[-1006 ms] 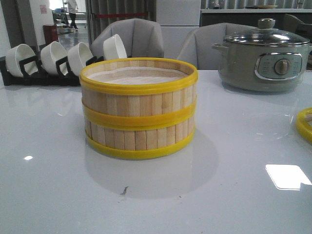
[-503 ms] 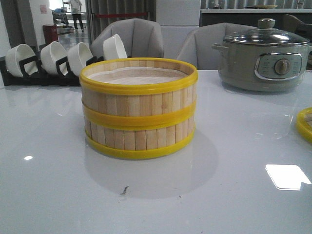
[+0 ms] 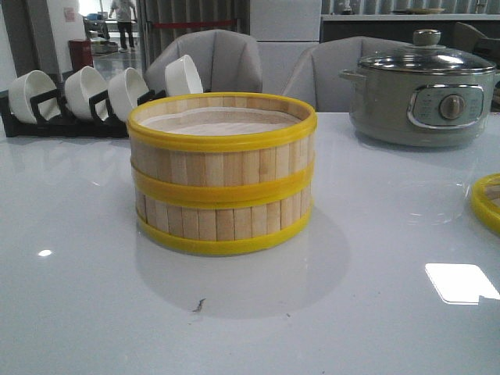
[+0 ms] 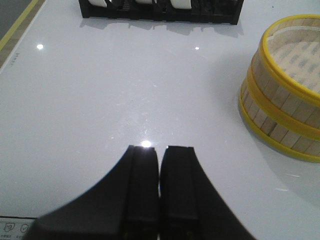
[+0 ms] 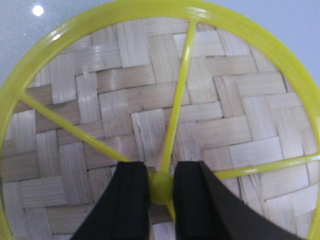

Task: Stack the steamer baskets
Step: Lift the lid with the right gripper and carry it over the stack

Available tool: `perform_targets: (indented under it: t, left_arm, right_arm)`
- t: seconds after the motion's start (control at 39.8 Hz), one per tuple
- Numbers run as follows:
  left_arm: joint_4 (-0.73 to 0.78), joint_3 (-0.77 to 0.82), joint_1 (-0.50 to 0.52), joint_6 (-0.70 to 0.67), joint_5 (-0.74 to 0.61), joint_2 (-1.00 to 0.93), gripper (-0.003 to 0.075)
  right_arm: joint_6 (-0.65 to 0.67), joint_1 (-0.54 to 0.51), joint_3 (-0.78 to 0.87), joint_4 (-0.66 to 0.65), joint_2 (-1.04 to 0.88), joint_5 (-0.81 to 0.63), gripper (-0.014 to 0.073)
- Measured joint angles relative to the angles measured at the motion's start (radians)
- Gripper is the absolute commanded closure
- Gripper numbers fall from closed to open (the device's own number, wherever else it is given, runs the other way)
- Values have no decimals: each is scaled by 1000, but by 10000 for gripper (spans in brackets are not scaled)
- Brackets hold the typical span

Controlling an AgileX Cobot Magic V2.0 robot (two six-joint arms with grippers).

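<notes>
Stack: two slatted wooden yellow-rimmed steamer baskets (image 3: 223,173), mid-desk (image 3: 94,297).
Left tool (image 4: 160,156): pressed closed, empty.
Right tool (image 5: 161,176): clamped narrow around hub of round woven yellow-rimmed lid (image 5: 150,100).

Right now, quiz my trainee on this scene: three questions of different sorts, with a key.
1. True or false: the lid already sits on the stacked steamer baskets.
2. The right gripper has its fingers either side of what? A) the lid's centre knob B) a basket rim C) a bowl
3. Fill in: the left gripper is ____ and holds nothing.

Key: 1 false, the stack is open-topped; 2 A; 3 shut.
</notes>
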Motion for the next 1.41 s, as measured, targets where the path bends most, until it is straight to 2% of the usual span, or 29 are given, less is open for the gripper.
perform_targets:
  t: [0.33, 0.63, 0.88, 1.11, 1.26, 1.41]
  left_arm:
    - [0, 0, 0, 0, -2, 0, 636]
    - [0, 0, 0, 0, -2, 0, 636]
    - [0, 0, 0, 0, -2, 0, 636]
    - [0, 0, 0, 0, -2, 0, 636]
    - [0, 0, 0, 0, -2, 0, 636]
    - [0, 0, 0, 0, -2, 0, 636]
  right_arm:
    - [0, 128, -35, -2, -161, 63, 538]
    - [0, 338, -333, -2, -190, 271, 538]
    - [0, 556, -605, -2, -90, 386, 538]
    - [0, 735, -812, 3, 90, 460, 538]
    - [0, 794, -912, 13, 191, 481, 538]
    - [0, 805, -966, 13, 263, 494, 538]
